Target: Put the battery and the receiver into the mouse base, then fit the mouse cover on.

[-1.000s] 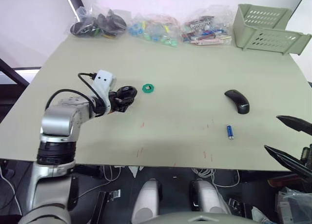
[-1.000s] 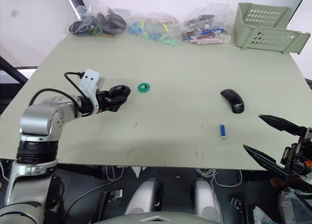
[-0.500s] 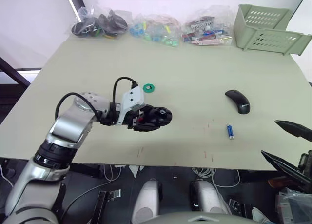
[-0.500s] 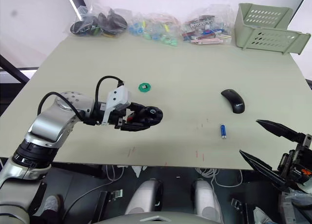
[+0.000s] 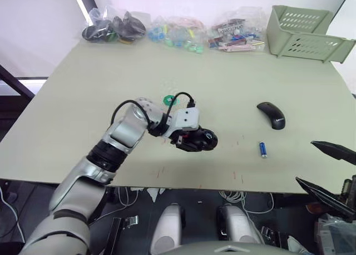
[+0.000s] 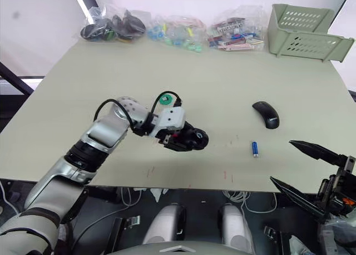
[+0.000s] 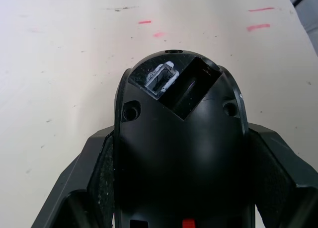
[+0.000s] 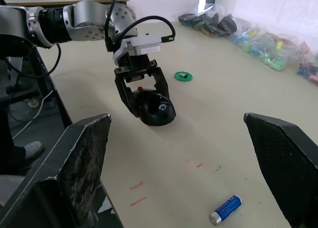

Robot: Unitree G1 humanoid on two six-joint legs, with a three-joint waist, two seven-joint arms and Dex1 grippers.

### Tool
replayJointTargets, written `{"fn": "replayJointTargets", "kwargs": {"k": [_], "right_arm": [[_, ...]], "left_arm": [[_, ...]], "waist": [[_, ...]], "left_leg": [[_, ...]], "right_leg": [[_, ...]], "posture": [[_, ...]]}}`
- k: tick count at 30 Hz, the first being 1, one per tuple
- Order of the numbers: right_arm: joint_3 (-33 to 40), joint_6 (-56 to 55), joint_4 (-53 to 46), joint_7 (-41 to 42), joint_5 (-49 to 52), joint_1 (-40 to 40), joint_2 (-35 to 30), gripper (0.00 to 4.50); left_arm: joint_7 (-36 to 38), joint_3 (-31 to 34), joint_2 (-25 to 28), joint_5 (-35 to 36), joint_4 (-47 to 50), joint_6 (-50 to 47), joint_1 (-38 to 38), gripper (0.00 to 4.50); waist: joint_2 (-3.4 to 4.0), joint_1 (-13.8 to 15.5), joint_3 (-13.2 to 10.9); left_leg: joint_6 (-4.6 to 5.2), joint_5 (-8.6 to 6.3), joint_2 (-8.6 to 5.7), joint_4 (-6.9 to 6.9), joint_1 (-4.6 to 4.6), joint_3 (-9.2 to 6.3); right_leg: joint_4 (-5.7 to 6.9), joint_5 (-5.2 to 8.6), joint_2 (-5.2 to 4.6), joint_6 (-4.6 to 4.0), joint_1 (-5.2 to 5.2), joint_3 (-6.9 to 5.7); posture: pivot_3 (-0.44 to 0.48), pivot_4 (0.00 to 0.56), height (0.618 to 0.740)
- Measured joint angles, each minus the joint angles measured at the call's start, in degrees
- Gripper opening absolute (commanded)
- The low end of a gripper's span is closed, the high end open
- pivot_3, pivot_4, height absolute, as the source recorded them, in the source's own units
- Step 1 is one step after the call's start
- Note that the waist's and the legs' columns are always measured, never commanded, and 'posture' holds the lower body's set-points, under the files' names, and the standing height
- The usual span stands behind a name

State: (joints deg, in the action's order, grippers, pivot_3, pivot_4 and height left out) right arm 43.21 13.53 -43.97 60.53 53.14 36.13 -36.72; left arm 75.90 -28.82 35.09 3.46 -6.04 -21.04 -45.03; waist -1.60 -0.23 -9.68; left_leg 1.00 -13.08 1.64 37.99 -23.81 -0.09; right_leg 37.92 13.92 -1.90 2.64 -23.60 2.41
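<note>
Left wrist view looks straight down on the black oval mouse base (image 7: 179,138), and the left gripper (image 5: 196,140) has its 2 black fingers (image 7: 94,173) pressed on both sides of it. The hollow inside part faces up, so the small parts can drop in from above. Its nose tips down toward the pale green table (image 5: 222,88), and I cannot tell if it touches.

Near the table's front edge lies the small blue battery with silver ends (image 5: 262,150), well apart from the base. The smooth shiny black mouse cover (image 5: 271,115) sits just behind the battery. I think the base is held in the middle so it is close to these 2 things.

A tiny dark receiver sits on a flat round green disc (image 5: 169,100), just behind the left arm.

Above the table's front edge, the right gripper (image 5: 327,170) has its 2 fingers wide apart with nothing in them, maybe ready for the battery.
</note>
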Motion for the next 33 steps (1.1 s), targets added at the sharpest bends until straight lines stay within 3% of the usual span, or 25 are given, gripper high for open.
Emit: {"fn": "replayJointTargets", "kwargs": {"k": [14, 20, 28, 33], "right_arm": [[0.55, -0.07, -0.56, -0.85, -0.08, 2.24, -0.02, 4.50], [0.52, 0.01, -2.13, -1.97, -0.47, 3.94, 0.80, 4.50], [-2.09, 6.23, -6.67, -11.94, -4.47, 7.43, 0.98, 4.50], [-9.46, 20.67, -10.66, -30.43, -11.18, 3.44, -1.62, 4.50]], "left_arm": [[-2.53, -5.25, -7.28, -7.49, -1.58, -9.27, -4.77, 2.92], [-5.07, -5.74, -9.76, -9.63, -5.64, -7.97, -4.77, 2.92], [-5.58, -5.50, -10.52, -10.26, -5.97, -6.68, -4.32, 2.92], [-5.53, -5.42, -10.42, -10.25, -5.83, -7.23, -4.21, 2.92]], "waist": [[0.02, -0.02, 0.00], [0.03, -0.04, 0.00], [0.11, 0.32, 0.06], [0.08, 0.44, 0.10]], "left_leg": [[0.01, -0.01, 0.00, 0.10, -0.05, -0.06], [0.01, -0.01, 0.00, 0.11, -0.05, -0.05], [0.01, -0.01, 0.00, 0.12, -0.04, -0.07], [0.01, -0.01, 0.03, 0.12, -0.02, -0.04]], "right_leg": [[0.02, 0.00, 0.02, 0.02, 0.02, -0.03], [0.01, 0.00, 0.01, 0.02, 0.02, -0.02], [0.00, 0.01, -0.02, 0.01, 0.05, -0.04], [0.00, 0.01, -0.03, 0.00, 0.05, -0.02]], "posture": [[0.000, 0.150, 0.740], [0.000, 0.150, 0.740], [0.000, 0.150, 0.740], [0.000, 0.150, 0.740]]}}
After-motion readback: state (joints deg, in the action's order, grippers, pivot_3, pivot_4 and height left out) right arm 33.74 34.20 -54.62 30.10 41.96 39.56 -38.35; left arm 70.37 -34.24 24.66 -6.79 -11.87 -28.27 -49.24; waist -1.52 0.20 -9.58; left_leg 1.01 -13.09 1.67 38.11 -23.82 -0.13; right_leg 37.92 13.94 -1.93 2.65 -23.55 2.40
